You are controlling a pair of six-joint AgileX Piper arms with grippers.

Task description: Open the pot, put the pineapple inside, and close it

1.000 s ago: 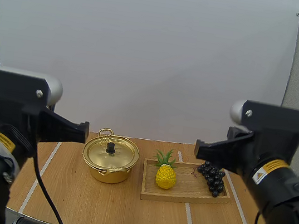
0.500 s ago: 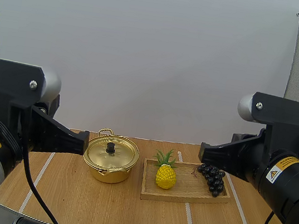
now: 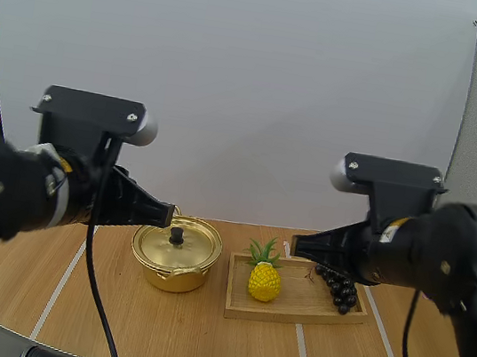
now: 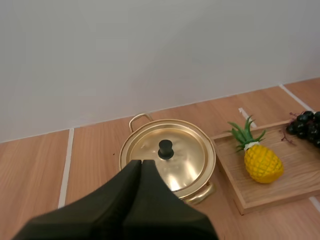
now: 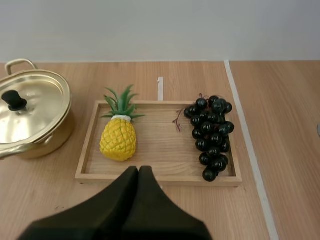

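Beside one lidded pot, one tray holds one pineapple.

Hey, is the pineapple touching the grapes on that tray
Apart. The right wrist view shows bare tray wood between the pineapple and the grapes.

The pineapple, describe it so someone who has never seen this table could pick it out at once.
On the wooden table, a shallow wooden tray sits beside the golden lidded pot. The pineapple is at the tray's end nearer the pot. It alone is yellow with a green leafy crown; the grapes at the other end are black.
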